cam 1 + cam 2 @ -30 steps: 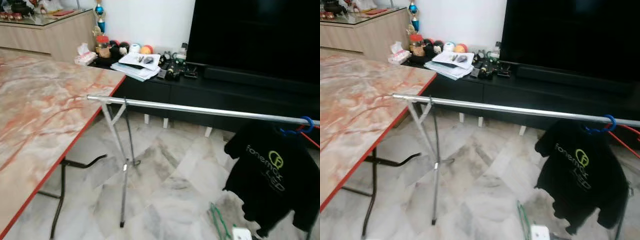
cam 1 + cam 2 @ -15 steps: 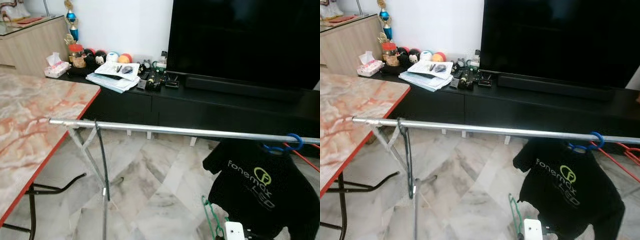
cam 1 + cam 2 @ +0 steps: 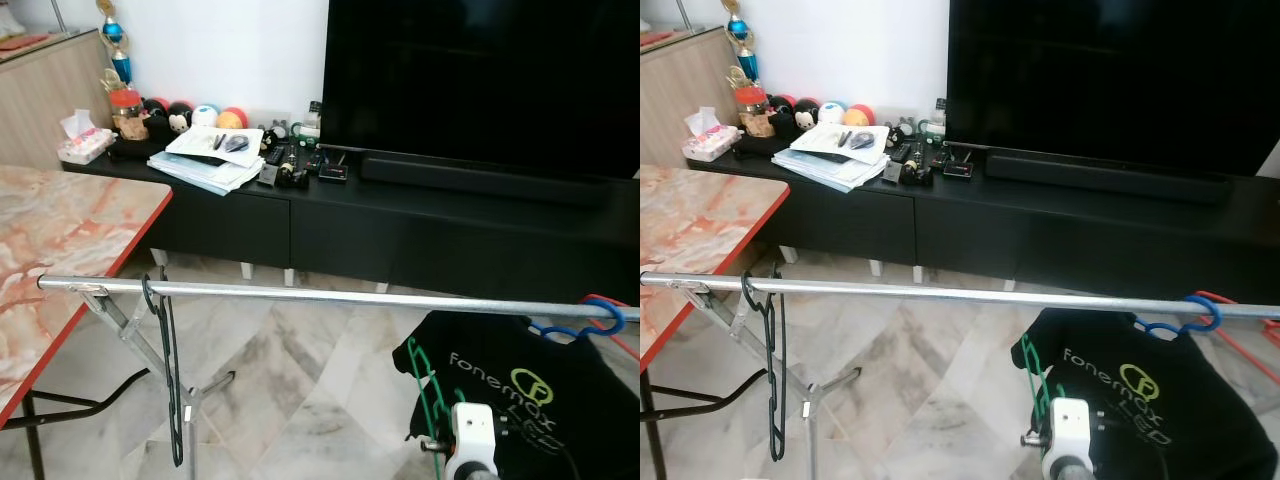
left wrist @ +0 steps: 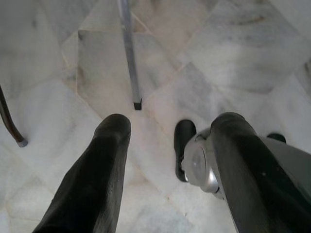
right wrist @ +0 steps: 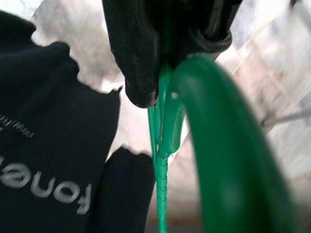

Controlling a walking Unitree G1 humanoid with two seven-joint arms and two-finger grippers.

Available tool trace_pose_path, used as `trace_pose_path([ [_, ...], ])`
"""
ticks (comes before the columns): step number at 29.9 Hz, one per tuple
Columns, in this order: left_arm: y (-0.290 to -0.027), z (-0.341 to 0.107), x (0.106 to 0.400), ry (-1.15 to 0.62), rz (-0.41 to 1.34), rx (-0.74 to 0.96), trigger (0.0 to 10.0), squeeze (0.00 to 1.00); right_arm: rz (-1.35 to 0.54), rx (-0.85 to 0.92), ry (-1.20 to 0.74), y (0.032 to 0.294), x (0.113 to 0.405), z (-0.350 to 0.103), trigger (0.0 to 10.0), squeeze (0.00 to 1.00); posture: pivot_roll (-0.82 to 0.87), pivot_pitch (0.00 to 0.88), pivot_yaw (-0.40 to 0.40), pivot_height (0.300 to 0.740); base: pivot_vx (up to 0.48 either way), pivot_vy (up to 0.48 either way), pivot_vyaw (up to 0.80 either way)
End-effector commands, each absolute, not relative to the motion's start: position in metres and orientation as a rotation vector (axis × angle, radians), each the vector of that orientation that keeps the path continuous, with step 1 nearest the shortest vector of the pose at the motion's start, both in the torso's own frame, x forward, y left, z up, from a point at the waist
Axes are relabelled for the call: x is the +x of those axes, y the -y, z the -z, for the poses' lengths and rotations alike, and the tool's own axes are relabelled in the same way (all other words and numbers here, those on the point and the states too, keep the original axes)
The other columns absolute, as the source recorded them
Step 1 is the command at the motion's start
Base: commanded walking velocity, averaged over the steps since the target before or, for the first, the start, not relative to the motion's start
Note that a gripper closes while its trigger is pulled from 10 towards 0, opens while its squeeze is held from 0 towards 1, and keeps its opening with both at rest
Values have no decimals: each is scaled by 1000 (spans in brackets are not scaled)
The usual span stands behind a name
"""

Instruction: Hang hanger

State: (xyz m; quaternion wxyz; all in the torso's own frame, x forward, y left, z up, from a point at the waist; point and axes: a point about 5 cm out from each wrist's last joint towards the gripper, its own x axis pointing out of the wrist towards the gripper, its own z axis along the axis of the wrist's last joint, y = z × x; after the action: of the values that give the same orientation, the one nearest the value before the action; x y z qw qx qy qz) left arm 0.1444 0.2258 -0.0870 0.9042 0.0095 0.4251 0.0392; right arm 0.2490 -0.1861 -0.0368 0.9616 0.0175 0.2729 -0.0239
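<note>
1. Right end effector is clamped on a green hanger, held below the silver rail and in front of the black T-shirt; the hanger's long axis runs roughly up and down, its top just under the rail.
2. Left end effector hangs with its fingers spread apart and nothing between them, pointing down at the marble floor beside a rail leg.
3. Compared with a second ago, the camera has swung rightward: the marble-topped surface now takes up far less of the head view, the television more, and the green hanger sits higher, closer to the rail.
4. A dark hanger hangs near the rail's left end beside the surface; a blue hanger carries the T-shirt near the right end.
5. Between the dark hanger and the T-shirt, the rail runs bare.
</note>
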Motion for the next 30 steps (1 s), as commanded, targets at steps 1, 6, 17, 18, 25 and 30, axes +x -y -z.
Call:
trace_pose_path([
  [1, -224, 90, 138, -902, -67, 27, 10000, 0, 56, 32, -464, 183, 265, 22, 10000, 0, 94, 41, -43, 740, 0, 0, 0],
  [6, -224, 91, 136, -911, -61, 34, 10000, 0, 111, 56, -293, 176, 289, -6, 10000, 0, 89, 41, -44, 740, 0, 0, 0],
  [17, -222, 94, 130, -951, -17, 72, 10000, 0, 258, 30, -35, 181, 287, -39, 10000, 0, 82, 22, -36, 740, 0, 0, 0],
  [18, -222, 94, 130, -952, -16, 73, 10000, 0, 262, 29, -31, 181, 287, -40, 10000, 0, 82, 22, -36, 740, 0, 0, 0],
  [25, -221, 95, 130, -958, -3, 84, 10000, 0, 251, 41, -15, 171, 305, -58, 10000, 0, 84, 9, -33, 740, 0, 0, 0],
  [30, -221, 95, 129, -964, 4, 85, 10000, 0, 209, 34, -84, 167, 321, -62, 10000, 0, 86, 8, -32, 740, 0, 0, 0],
])
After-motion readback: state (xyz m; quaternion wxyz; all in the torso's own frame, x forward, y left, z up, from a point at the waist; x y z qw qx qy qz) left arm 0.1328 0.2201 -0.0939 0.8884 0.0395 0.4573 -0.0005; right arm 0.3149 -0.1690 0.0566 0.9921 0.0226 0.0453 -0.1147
